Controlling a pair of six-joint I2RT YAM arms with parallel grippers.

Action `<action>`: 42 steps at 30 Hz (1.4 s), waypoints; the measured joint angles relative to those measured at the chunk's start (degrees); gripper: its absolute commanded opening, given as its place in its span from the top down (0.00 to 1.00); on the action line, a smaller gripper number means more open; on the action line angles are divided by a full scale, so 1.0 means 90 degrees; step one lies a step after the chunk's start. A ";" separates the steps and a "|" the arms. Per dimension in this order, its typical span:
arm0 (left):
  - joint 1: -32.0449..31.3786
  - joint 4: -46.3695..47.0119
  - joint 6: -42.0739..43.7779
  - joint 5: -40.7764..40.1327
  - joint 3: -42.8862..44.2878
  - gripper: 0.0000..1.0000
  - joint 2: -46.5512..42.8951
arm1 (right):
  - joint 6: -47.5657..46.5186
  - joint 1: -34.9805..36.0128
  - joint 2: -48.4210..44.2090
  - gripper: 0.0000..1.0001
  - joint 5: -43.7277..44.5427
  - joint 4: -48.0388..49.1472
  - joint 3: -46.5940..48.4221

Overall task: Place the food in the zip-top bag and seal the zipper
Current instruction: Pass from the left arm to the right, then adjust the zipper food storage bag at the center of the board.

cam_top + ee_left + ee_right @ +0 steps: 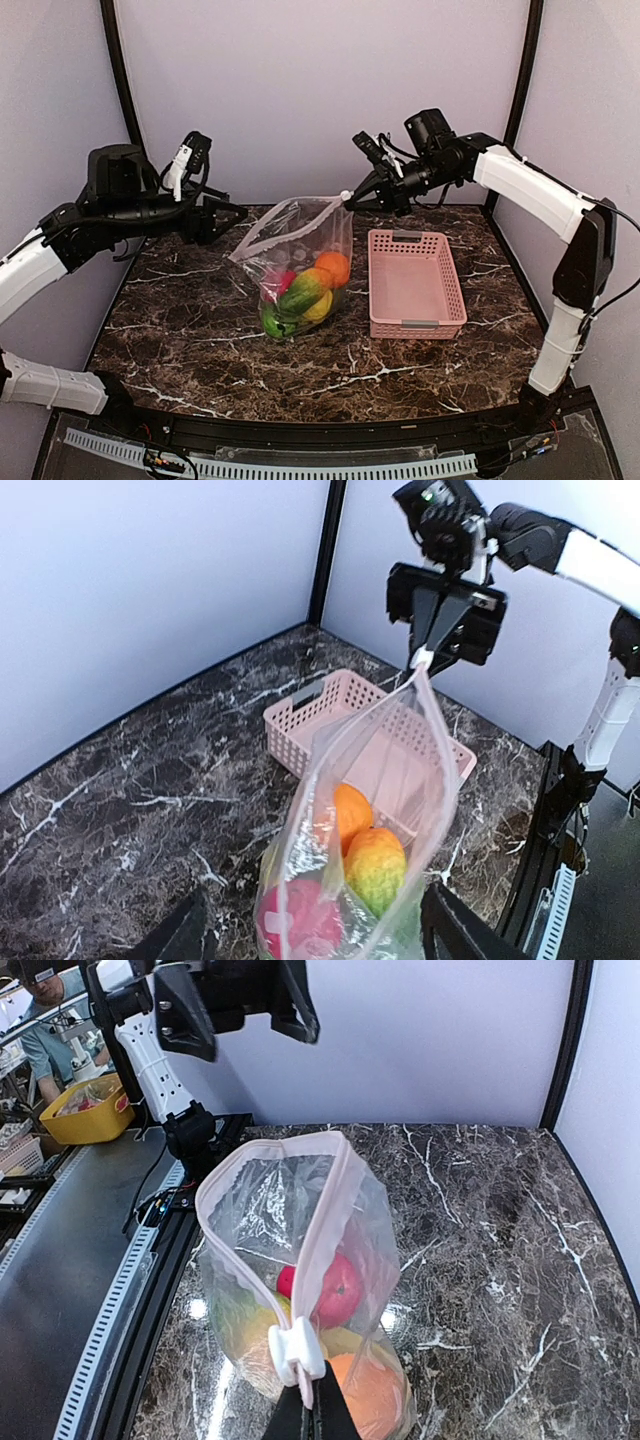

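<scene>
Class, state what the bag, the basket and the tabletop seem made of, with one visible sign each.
Bag: thin clear soft plastic, glossy; food shows through, it creases. Basket: rigid pink plastic, matte; moulded lattice. Tabletop: dark polished marble or imitation; white veins, reflections.

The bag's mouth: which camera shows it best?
The right wrist view. It looks into the bag's mouth, a wide-open loop rimmed by the pale zipper. The top view shows the mouth smaller and slanted; the left wrist view sees it from the other end, narrower.
</scene>
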 measured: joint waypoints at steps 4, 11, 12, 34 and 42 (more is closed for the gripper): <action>0.0000 0.0639 -0.0134 0.0131 -0.0767 0.25 -0.0772 | 0.0255 -0.0041 0.0058 1.00 0.0036 0.0002 0.0141; -0.0010 0.1401 -0.0775 0.0049 -0.2907 0.30 -0.1639 | 0.0425 -0.0090 0.0097 1.00 0.0136 0.0002 0.0143; -0.0010 0.1596 -0.0877 -0.0017 -0.3140 0.31 -0.1707 | 0.0425 -0.0090 0.0097 1.00 0.0148 0.0002 0.0143; 0.0661 0.6904 -0.2883 0.0107 -0.4794 0.60 0.0080 | 0.0563 -0.0124 0.0097 1.00 0.0146 -0.0010 0.0143; 0.0678 0.7975 -0.3162 0.1032 -0.4750 0.77 0.0770 | 0.0573 -0.0124 0.0102 1.00 0.0146 -0.0010 0.0146</action>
